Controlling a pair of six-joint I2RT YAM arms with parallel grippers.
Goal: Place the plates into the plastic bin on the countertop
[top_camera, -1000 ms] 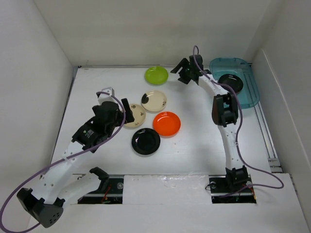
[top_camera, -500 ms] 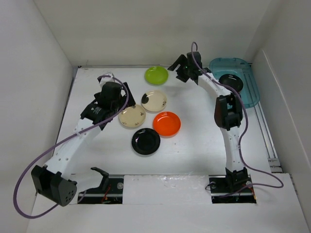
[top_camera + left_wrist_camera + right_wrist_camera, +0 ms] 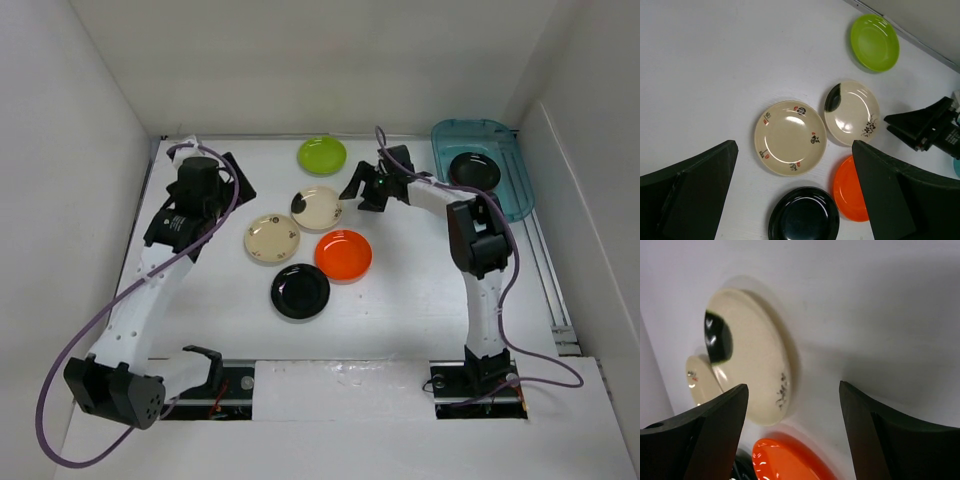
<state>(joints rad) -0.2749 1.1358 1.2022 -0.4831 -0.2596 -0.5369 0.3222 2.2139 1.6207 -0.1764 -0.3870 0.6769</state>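
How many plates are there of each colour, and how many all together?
Lime green plate: 1
Orange plate: 1
Cream plates: 2
Black plates: 2
Total: 6

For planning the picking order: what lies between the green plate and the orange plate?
A cream plate with a black patch lies between the green plate and the orange plate, as the top view shows.
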